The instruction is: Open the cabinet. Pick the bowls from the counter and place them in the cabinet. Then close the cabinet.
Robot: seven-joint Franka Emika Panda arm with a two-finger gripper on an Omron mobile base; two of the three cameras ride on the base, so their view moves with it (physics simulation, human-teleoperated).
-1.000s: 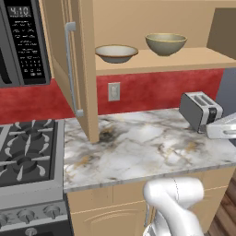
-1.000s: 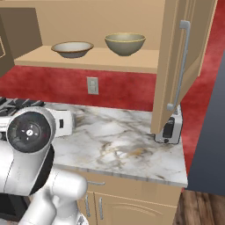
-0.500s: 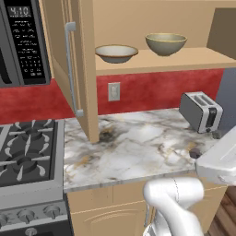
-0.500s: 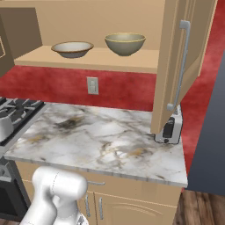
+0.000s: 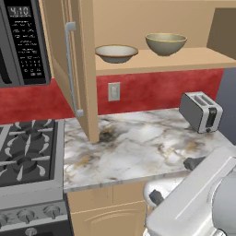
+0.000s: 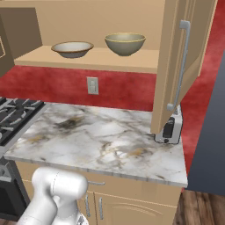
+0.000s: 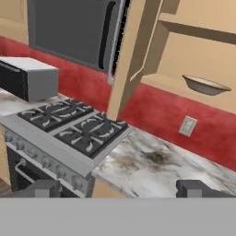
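Marble counter [image 5: 138, 147] bare except for a toaster, cabinet [image 5: 69, 60] doors open

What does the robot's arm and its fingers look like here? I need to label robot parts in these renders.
The arm is glossy white with rounded, tube-like links; in the left base view a flat-sided white link carries small dark fittings. The gripper ends in two small, blocky dark grey fingers. No cables or markings show.
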